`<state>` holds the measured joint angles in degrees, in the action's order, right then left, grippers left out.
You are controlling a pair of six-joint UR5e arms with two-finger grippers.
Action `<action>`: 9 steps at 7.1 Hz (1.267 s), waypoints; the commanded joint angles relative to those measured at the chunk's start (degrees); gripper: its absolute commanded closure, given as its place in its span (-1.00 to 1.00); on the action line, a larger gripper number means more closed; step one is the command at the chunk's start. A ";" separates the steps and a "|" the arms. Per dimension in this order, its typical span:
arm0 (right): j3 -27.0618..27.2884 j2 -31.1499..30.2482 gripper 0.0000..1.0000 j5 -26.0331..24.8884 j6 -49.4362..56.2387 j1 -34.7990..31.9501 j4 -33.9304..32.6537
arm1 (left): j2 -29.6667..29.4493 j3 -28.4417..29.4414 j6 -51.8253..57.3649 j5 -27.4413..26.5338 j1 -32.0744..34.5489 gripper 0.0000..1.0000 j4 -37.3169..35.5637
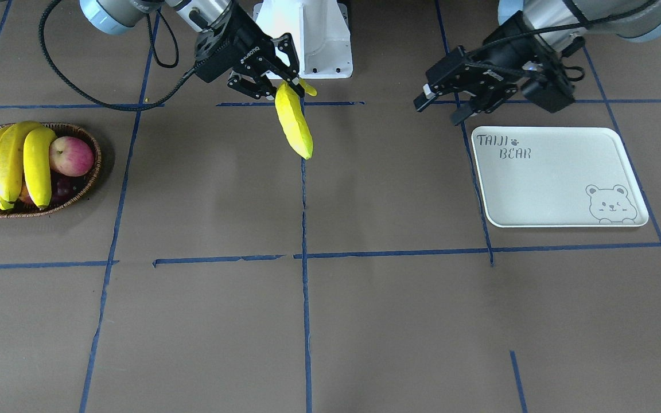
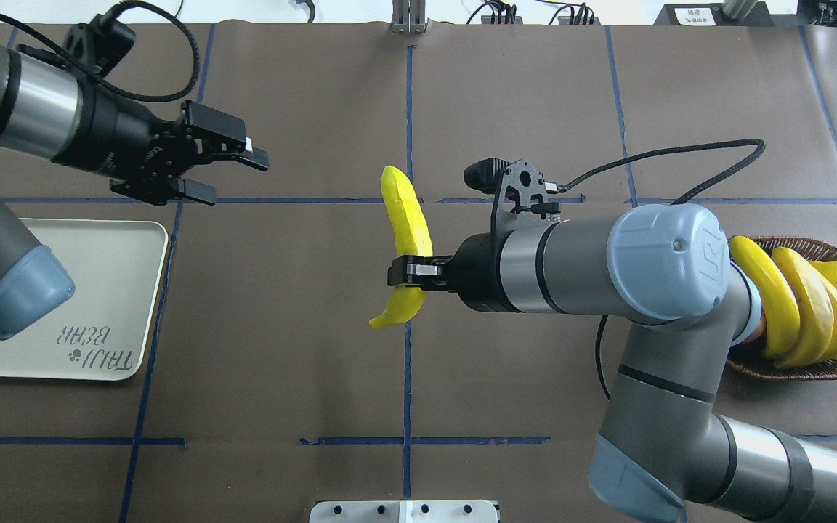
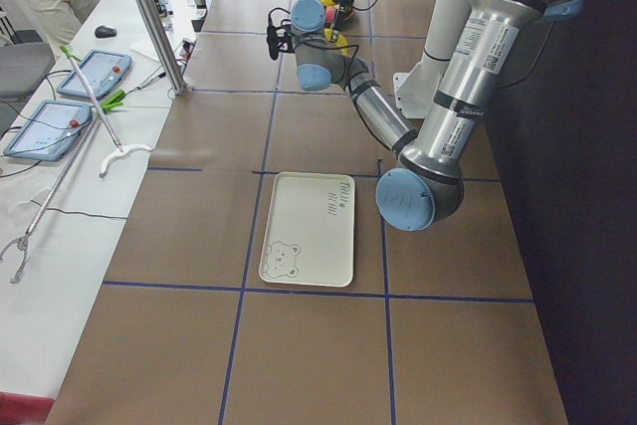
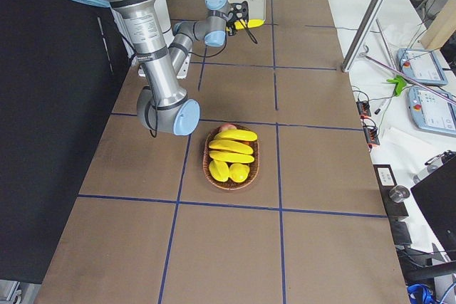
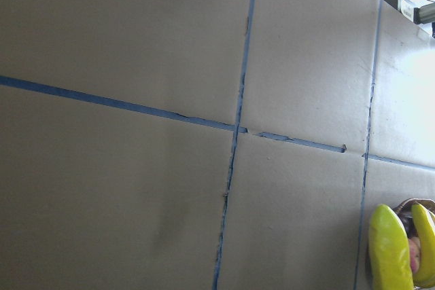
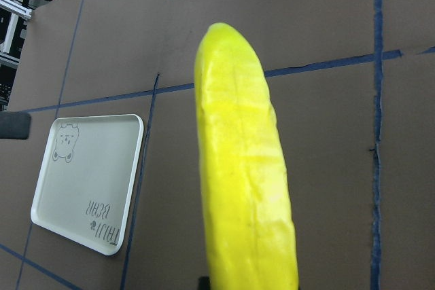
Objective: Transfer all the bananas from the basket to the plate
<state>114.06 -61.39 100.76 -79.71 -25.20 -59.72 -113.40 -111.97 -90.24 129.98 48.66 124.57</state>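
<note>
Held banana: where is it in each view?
Front-facing: held banana upper centre.
Overhead: banana dead centre.
Exterior left: banana top, far, small.
Exterior right: banana top, near plate.
Left wrist: not in it.
Right wrist: banana fills centre.
Landmark: plate, missing only from left wrist.

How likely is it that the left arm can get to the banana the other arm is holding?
Probably yes. The left gripper is open and points toward the banana, which the right gripper holds aloft; nothing stands between them.
</note>
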 commanded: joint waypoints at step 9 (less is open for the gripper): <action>-3.50 5.94 0.99 -7.51 -2.03 3.93 -0.04 | -7.01 2.89 -6.44 -13.26 -12.01 0.53 0.05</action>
<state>110.53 -55.47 93.25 -81.74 -21.32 -59.77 -120.34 -109.13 -96.61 116.78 36.69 124.62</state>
